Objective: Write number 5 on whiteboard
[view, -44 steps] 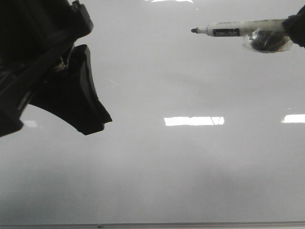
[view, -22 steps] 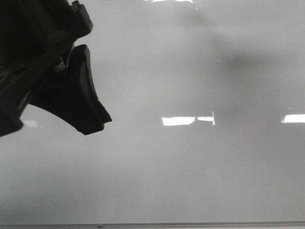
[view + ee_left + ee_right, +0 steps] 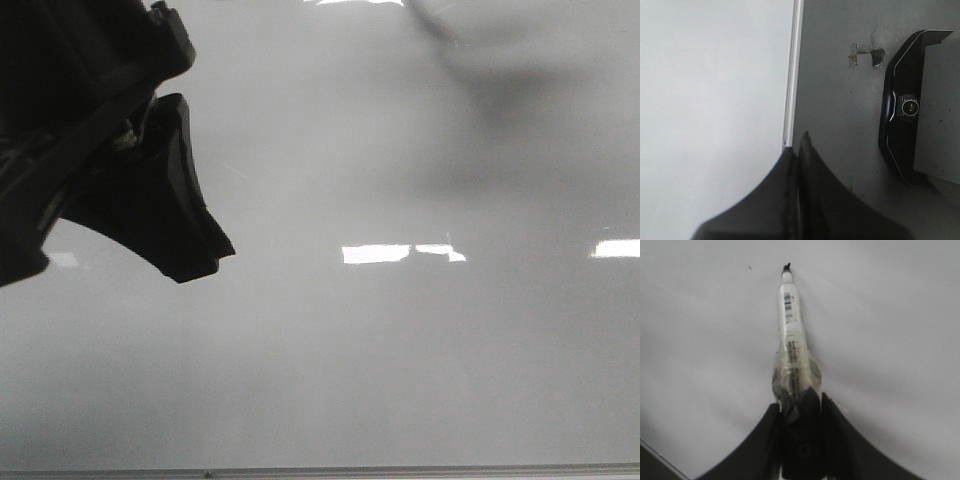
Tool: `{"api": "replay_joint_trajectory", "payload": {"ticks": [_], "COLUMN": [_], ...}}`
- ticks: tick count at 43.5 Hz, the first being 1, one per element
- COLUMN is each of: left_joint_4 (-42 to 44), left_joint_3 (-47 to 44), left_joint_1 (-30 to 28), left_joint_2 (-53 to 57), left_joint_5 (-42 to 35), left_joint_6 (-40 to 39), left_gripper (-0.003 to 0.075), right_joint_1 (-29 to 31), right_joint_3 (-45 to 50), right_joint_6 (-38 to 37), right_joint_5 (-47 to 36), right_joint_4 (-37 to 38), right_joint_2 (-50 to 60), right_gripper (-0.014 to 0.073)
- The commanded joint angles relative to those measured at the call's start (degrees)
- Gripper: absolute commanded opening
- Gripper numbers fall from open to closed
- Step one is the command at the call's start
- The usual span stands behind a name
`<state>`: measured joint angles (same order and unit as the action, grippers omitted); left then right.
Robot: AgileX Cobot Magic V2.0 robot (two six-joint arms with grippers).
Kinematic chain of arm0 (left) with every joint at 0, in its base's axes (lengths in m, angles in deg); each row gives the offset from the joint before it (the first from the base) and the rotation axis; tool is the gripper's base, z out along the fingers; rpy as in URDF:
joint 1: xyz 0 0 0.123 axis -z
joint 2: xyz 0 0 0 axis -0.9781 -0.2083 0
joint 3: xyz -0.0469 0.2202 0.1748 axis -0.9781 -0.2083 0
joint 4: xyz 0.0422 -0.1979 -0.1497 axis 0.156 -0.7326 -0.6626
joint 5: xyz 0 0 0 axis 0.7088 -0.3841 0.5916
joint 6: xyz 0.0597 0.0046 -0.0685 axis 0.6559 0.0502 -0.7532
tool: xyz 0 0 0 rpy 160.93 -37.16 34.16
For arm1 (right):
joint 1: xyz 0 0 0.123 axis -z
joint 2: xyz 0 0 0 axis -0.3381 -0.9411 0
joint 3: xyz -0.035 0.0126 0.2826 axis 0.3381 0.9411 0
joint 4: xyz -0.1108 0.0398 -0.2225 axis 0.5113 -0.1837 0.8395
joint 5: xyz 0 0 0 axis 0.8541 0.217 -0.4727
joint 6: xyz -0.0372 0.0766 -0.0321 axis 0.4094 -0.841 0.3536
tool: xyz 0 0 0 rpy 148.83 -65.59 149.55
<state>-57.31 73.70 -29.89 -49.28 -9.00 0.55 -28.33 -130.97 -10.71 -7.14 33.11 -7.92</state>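
The whiteboard (image 3: 400,360) was seen filling the front view, glossy and pale grey, with bright rectangular light reflections and a thin metal strip along its near edge. No drawn stroke of the number 5 could be made out on it. In the left wrist view a grey surface (image 3: 840,110) lay beside the board's edge, with scraps of tape (image 3: 865,52) and a black device (image 3: 905,107) on it. The left gripper (image 3: 799,145) was pressed closed on nothing. The right gripper (image 3: 801,405) was clenched on a marker (image 3: 790,330), whose tip lay at or just off the board; a barcode showed, its print unreadable.
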Motion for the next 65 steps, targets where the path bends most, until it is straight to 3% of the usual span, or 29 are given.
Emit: {"api": "replay_joint_trajectory", "payload": {"ticks": [1, 10, 30, 47, 57, 65], "left_joint_4": [-0.7, -0.7, -0.7, -0.7, -0.9, -1.0], "left_joint_3": [1.8, 1.8, 1.8, 1.8, 1.8, 1.8], "left_joint_1": [0.4, 0.4, 0.4, 0.4, 0.4, 0.4], "left_joint_2": [2.0, 2.0, 2.0, 2.0, 2.0, 2.0], "left_joint_5": [-1.7, -1.7, -1.7, -1.7, -1.7, -1.7], "left_joint_6": [-0.6, -0.6, -0.6, -0.6, -0.6, -0.6], "left_gripper": [-0.002, -0.002, -0.002, -0.002, -0.002, -0.002], "right_joint_1": [0.3, 0.1, -1.6, -1.6, -1.6, -2.2], "right_joint_3": [-2.0, 0.0, 7.1, 7.1, 7.8, 11.7], "right_joint_6": [-0.3, -0.8, -1.6, -18.4, -20.8, -21.3], "right_joint_5": [-1.3, 1.8, -0.3, 2.9, 8.8, 8.4], "right_joint_4": [-0.5, -0.4, -0.3, 18.4, 19.8, 19.3], "right_joint_2": [1.1, 0.6, 1.0, 2.4, 2.4, 2.3], "right_gripper": [-0.0062, -0.0062, -0.0062, -0.0062, -0.0062, -0.0062]}}
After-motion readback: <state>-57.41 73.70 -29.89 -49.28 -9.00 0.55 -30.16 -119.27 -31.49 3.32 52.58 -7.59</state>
